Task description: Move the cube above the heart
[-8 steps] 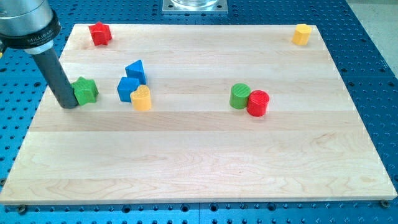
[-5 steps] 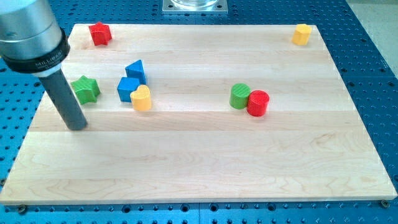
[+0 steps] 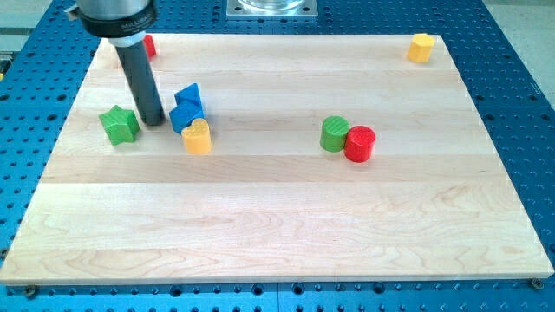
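My tip (image 3: 153, 122) stood bare, gripping nothing, between green star (image 3: 119, 125) and blue cube (image 3: 185, 117). Cube lay just to tip's right, touching yellow heart (image 3: 198, 137), already up-left of it.

Rod upright at the upper left of the view

The arm's dark rod descends from a grey collar at the view's top left, leaning slightly toward the view's right as it drops; my tip (image 3: 153, 121) sits down at table height, the rod's shaft fully visible above it.
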{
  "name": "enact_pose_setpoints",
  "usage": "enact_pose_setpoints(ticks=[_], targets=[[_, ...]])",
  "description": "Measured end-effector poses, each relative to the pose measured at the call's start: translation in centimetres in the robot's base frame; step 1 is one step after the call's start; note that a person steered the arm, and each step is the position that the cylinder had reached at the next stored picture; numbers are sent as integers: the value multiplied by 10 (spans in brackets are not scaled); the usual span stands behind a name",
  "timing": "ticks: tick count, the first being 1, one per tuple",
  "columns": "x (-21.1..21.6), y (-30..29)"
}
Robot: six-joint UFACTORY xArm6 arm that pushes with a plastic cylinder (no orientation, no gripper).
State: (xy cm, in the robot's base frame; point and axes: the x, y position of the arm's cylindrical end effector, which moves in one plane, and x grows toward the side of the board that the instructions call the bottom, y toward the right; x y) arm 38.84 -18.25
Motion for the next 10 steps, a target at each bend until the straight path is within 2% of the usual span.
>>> enact_pose_setpoints(ticks=[2, 3, 4, 5, 7, 9, 10], targets=[[47, -18], [48, -21], [45, -4], [22, 23], [-7, 31], [-11, 42], [-11, 78]])
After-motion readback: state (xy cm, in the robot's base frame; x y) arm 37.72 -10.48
